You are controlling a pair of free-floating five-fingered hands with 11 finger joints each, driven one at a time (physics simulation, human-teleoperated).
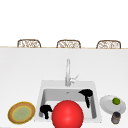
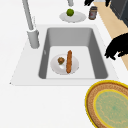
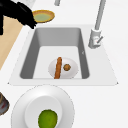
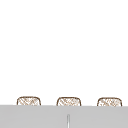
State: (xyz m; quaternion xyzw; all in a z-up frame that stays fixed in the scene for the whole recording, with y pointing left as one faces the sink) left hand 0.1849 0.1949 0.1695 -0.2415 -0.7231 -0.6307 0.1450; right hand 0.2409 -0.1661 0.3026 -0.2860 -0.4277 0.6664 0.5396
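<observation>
1. Black against the pale basin, the left hand (image 1: pixel 46 110) hangs over the sink's (image 1: pixel 42 86) front left corner, fingers curled downward and holding nothing; the left side view shows it (image 2: pixel 115 47) at the sink's near right rim, above the counter edge.
2. The right hand (image 1: pixel 86 95) hovers over the right half of the sink, fingers drooping loosely toward the basin and gripping nothing.
3. On the sink floor lies a white plate (image 2: pixel 55 67) bearing a long brown sausage (image 2: pixel 69 61) and, just beside it, a small round brown bun (image 2: pixel 61 60). The right side view shows the same plate (image 3: pixel 72 72) near the sink's middle.
4. A big red ball (image 1: pixel 67 114) floats close to the front camera, hiding the middle of the basin from the front.
5. Behind the sink stands the grey faucet (image 1: pixel 67 72).
6. Left of the sink rests a yellow-rimmed woven plate (image 1: pixel 21 112).
7. Right of the sink is a white dish (image 1: pixel 107 105) carrying a green lime (image 1: pixel 116 101), with a dark jar (image 1: pixel 116 117) just in front of it.
8. Far behind the sink, three wicker chair backs (image 1: pixel 68 44) show past the counter.
</observation>
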